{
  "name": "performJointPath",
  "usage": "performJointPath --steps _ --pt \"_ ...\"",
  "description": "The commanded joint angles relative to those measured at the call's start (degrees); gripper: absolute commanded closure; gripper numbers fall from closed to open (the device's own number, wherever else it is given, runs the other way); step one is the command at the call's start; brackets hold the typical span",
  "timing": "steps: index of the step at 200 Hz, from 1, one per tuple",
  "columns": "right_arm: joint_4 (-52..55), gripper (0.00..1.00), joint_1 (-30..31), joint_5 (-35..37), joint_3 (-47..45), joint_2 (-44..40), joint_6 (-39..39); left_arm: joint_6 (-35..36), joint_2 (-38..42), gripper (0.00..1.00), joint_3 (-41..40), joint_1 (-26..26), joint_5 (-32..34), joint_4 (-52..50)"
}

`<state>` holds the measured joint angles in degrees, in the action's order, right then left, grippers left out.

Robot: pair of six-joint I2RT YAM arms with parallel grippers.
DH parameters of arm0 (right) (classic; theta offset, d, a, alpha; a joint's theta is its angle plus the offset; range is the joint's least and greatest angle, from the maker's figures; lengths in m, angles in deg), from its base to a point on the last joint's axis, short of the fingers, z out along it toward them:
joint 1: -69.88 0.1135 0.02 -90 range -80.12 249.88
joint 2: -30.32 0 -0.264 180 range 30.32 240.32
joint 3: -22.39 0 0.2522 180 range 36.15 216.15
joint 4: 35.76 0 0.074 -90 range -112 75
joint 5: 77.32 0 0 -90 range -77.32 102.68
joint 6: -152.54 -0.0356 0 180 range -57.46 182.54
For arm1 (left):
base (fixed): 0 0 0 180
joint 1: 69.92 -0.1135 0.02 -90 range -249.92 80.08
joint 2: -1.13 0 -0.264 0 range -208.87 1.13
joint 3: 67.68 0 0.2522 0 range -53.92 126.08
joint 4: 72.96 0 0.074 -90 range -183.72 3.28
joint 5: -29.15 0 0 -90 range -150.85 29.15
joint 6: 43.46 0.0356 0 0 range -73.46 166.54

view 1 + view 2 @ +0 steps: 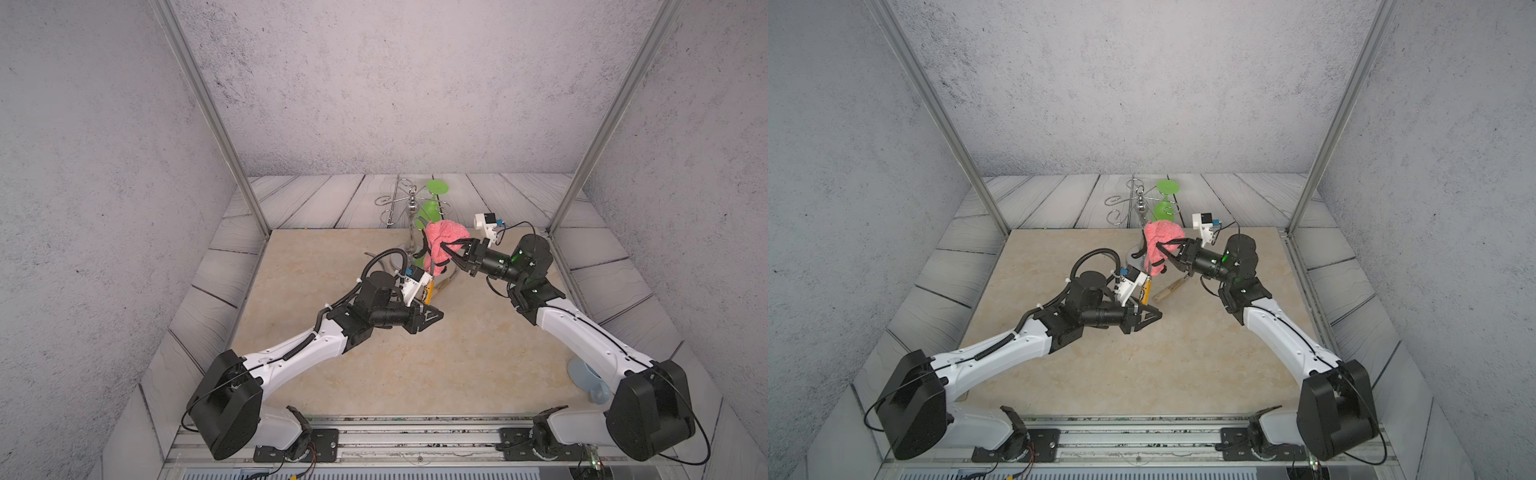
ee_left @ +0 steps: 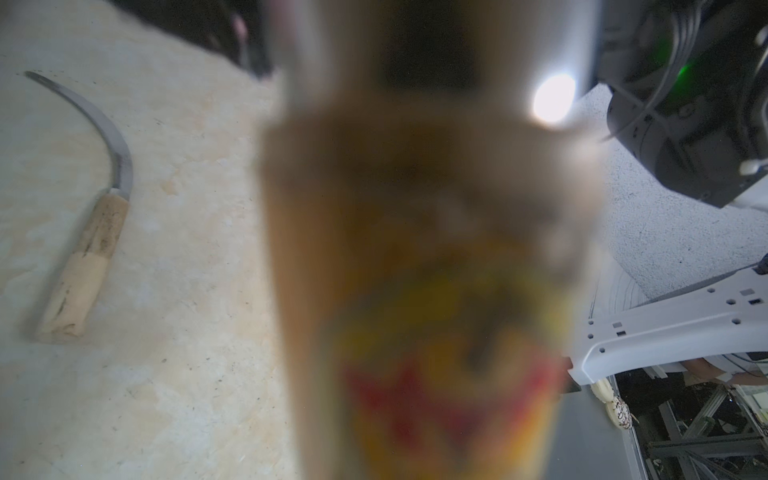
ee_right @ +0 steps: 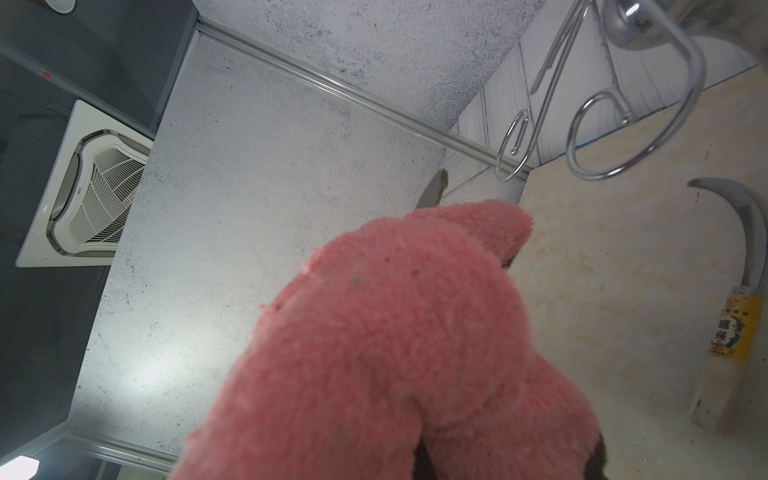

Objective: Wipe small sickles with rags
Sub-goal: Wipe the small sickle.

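**Rag meets blade.** The right gripper point(image 1: 454, 254) is shown clamped shut on the pink terry rag point(image 1: 441, 243). The rag is bunched over the blade of a labelled sickle point(image 1: 429, 291), which is held by its wooden handle in the closed left gripper point(image 1: 434, 315).

Trouble is judged most likely at the edge. The terry loops or the black strap point(image 1: 426, 249) could be snagged or cut if the cloth is dragged against the curve. The rag could then be tugged out of the right jaws.

The handle appears to be gripped low, so it could be levered round in the left jaws by sideways pressure from the cloth. The chrome wire stand point(image 1: 409, 208) and the green goblet point(image 1: 432, 199) are set just beyond the rag on the far side. Either could be knocked by a long stroke.

From the left jaws the held sickle is raised toward the far side, and its blade is buried in the cloth to the left of the right jaws. Only the blade tip point(image 3: 434, 191) is seen poking past the rag.

Two more sickles are left flat on the marble-look tabletop point(image 1: 415, 374), apart from both grippers. They are a plain-handled sickle point(image 2: 83, 257) and a second labelled sickle point(image 3: 735, 332). A pale handle point(image 1: 1169, 291) is made out near the right gripper, below the rag.
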<state>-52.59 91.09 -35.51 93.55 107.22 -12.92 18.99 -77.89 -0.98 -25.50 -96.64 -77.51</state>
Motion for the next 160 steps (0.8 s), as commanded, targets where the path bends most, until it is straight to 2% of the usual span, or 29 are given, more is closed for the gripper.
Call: performJointPath --steps 1,38,65,84,115,129,160 --pt "-0.18 0.88 2.83 -6.30 -1.62 -1.85 -1.21 1.94 0.12 1.00 3.92 -0.16 -3.02 6.52" --pt "-3.80 0.88 4.14 -7.00 -3.31 -2.27 -3.00 -0.76 0.26 1.00 3.51 -2.03 -5.67 10.00" --pt "-2.89 0.88 4.19 -7.79 -4.40 -4.12 -2.22 -6.40 1.09 1.00 1.93 -4.61 -8.88 16.38" --pt "1.54 0.88 4.16 -8.71 -4.26 -6.25 1.26 -10.83 1.84 1.00 1.03 -6.51 -11.05 20.32" --pt "16.85 0.89 2.90 -8.64 -1.36 -10.68 12.04 -14.02 4.68 1.00 -1.24 -7.60 -12.33 22.30" --pt "22.62 0.89 0.58 -7.91 0.01 -11.95 15.73 -13.69 6.89 1.00 -2.88 -7.60 -12.16 21.03" --pt "26.20 0.89 -5.80 -7.53 2.24 -10.45 18.50 -14.75 12.33 1.00 -6.95 -7.04 -13.15 19.39"
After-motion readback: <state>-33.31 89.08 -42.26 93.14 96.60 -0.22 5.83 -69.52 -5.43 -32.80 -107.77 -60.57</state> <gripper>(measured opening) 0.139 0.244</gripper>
